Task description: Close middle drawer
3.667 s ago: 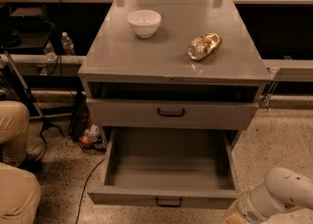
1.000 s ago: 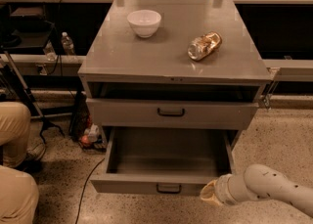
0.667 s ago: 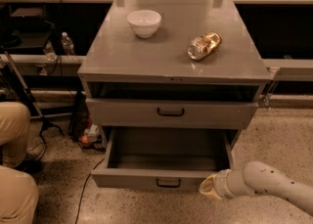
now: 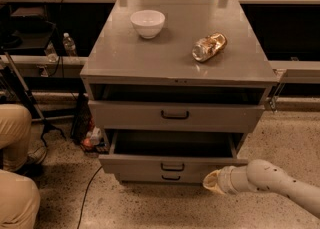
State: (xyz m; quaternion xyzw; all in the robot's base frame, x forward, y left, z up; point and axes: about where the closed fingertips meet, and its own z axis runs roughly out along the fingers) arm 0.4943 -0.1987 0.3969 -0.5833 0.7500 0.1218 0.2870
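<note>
1. While the white arm [image 4: 285, 185] enters from the lower right corner and lies almost level just above the floor, it reaches leftward. The gripper [image 4: 212, 180] is at its cream-coloured tip, by the right end of the middle drawer [image 4: 150, 164] front. Whether the gripper is open or shut cannot be told, and nothing shows in its hold.
2. That drawer sits in the grey cabinet [image 4: 125, 63] under the taller top drawer [image 4: 130, 115]. It is part way out, with a dark strip of its tray showing behind the low panel and its small black loop handle [image 4: 172, 166].
3. A few seconds ago the drawer stood far out with its whole tray floor in view, and the arm hung back in the corner. Since then the drawer has gone part of the way in, and the gripper has moved left along with it.
4. Just below is the narrow bottom drawer front [image 4: 145, 177].
5. On the cabinet top stand a white bowl [image 4: 148, 23] and, well apart to its right, a crumpled shiny can [image 4: 209, 46] on its side.
6. A water bottle [image 4: 69, 44] stands on the shelf to the left, a person's knees in khaki trousers [image 4: 15, 173] fill the left edge, and a black cable [image 4: 86, 193] runs over the speckled floor [image 4: 150, 208]. Nothing lies between the gripper and the drawer.
</note>
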